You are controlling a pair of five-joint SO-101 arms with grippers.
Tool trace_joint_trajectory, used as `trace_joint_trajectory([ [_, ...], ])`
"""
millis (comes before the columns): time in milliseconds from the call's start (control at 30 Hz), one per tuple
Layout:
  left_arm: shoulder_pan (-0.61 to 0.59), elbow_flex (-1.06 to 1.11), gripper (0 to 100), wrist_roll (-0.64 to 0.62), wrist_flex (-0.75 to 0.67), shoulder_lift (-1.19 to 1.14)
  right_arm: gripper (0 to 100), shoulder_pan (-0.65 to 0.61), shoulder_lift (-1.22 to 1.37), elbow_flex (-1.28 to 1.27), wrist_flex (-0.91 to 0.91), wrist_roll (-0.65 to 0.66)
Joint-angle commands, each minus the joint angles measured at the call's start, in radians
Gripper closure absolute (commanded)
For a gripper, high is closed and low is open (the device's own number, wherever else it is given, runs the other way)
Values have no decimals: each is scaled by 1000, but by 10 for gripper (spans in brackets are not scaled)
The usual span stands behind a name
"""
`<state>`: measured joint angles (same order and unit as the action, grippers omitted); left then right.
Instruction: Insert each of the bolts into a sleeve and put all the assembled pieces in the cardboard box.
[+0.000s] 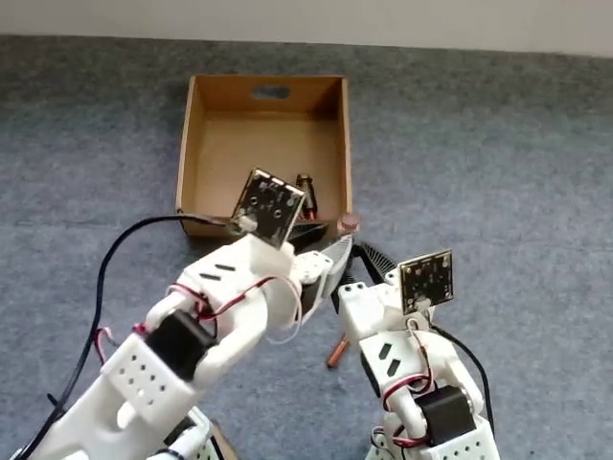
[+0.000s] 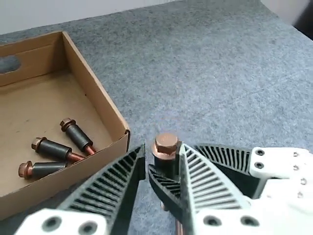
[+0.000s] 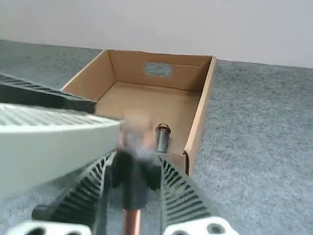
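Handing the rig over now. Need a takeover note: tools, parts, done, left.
Right tool: shut on a sleeve with the bolt through it, just outside the cardboard box, at the corner nearest the arms.
Left tool: open, astride that bolt's head.
Done: three assembled pieces lie in the box.
Left: box the held piece; then the loose bolt on the table needs a sleeve and boxing.

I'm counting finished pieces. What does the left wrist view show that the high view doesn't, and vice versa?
Left wrist view: all three sleeved bolts lying in the cardboard box. High view: what looks like a loose bolt on the carpet, outside the box. Both: the box, one sleeved bolt inside, and the copper-headed bolt between jaws just outside its corner.
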<state>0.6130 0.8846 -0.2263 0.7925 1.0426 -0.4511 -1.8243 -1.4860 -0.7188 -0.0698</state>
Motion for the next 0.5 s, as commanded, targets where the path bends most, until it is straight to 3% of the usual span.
trace_joint_trajectory([
  [0, -13, -21, 873, -8, 54, 44, 992, -1, -12, 56, 2, -9],
  [233, -24, -27, 878, -3, 103, 47, 992, 1, -12, 56, 2, -9],
  [333, -93, -27, 896, -3, 107, 47, 992, 1, -12, 54, 2, -11],
  [467, -249, -27, 996, -3, 107, 47, 992, 1, -12, 39, 2, -9],
])
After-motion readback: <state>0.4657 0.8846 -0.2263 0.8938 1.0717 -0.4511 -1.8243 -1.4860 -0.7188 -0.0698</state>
